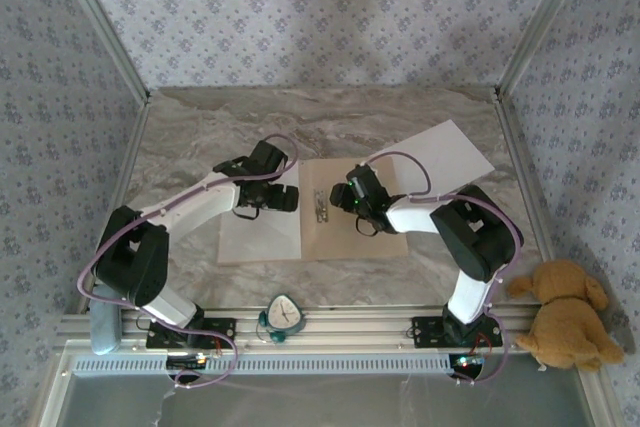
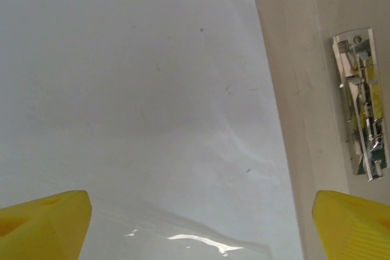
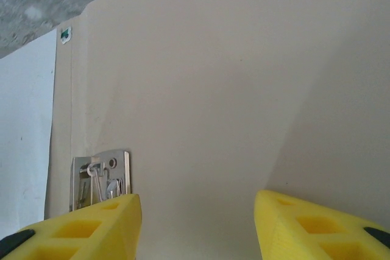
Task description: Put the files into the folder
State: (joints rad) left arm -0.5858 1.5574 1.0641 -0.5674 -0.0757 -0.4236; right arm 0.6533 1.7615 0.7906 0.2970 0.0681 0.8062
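Top external view: tan cardboard folder open at the table centre, thin white sheet flat on its left half, another sheet near the far-right corner. Left gripper, right gripper both gape empty.

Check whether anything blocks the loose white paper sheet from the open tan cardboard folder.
The right arm covers the white paper sheet's near edge, its jaws over the tan cardboard folder's bare right half. Nothing else intervenes.

Grey marbled surface: open tan folder at centre, white sheet angled at its upper right.
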